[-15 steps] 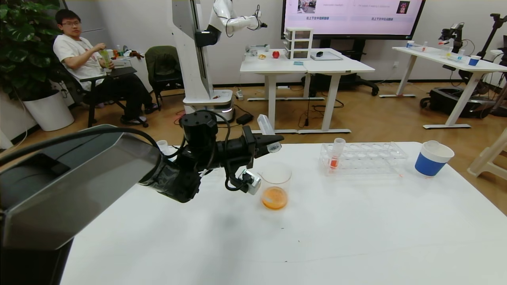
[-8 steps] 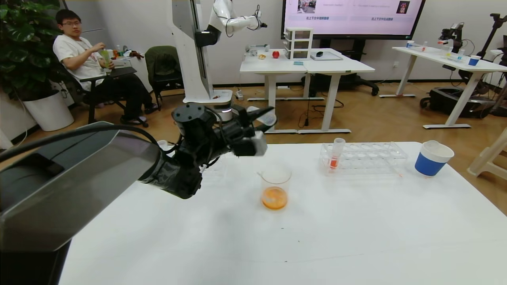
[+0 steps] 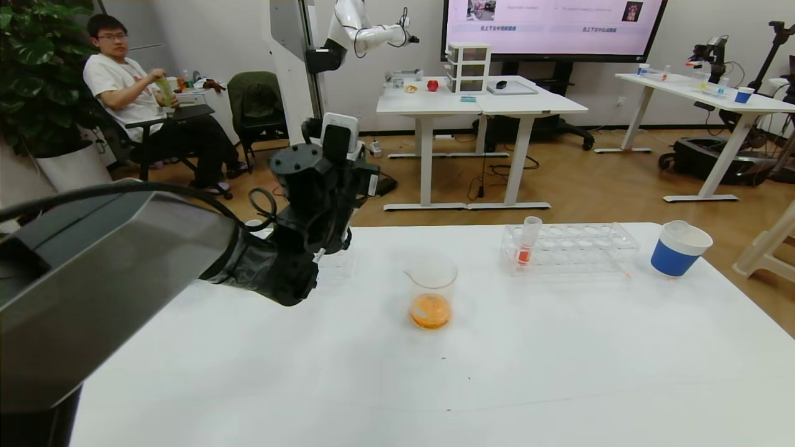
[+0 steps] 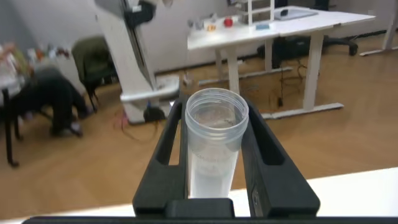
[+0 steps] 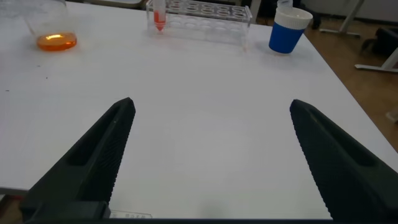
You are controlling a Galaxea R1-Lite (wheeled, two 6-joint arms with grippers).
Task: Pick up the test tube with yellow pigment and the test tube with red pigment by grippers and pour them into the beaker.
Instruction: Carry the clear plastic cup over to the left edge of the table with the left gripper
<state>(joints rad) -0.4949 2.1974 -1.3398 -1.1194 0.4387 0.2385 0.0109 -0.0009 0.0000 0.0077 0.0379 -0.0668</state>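
the left tool [image 4: 214,180] is clamped on an empty clear tube [image 4: 214,149], its black fingers [image 4: 168,155] pressing the tube's sides. the tube's open mouth faces up, toward the wrist camera, and the tube has nothing left to spill. in the head view this arm is raised over the far left part of the desk [image 3: 559,347], well apart from the beaker [image 3: 430,298], so the hold looks like one for carrying the tube off rather than pouring.

the beaker stands near the middle of the desk with a pool of orange liquid at its bottom, a colour that fits yellow and red mixed, so the pouring seems largely done. no tube with yellow liquid shows anywhere. one tube with red liquid [image 3: 526,243] stands upright in the near-left corner hole of the clear rack [image 3: 577,247] behind and to the right of the beaker; a blue and white paper cup [image 3: 678,248] sits just beyond the rack's right end.

the right tool [image 5: 208,155] hangs low over the near right part of the desk, fingers spread wide and holding nothing, parked out of the way.
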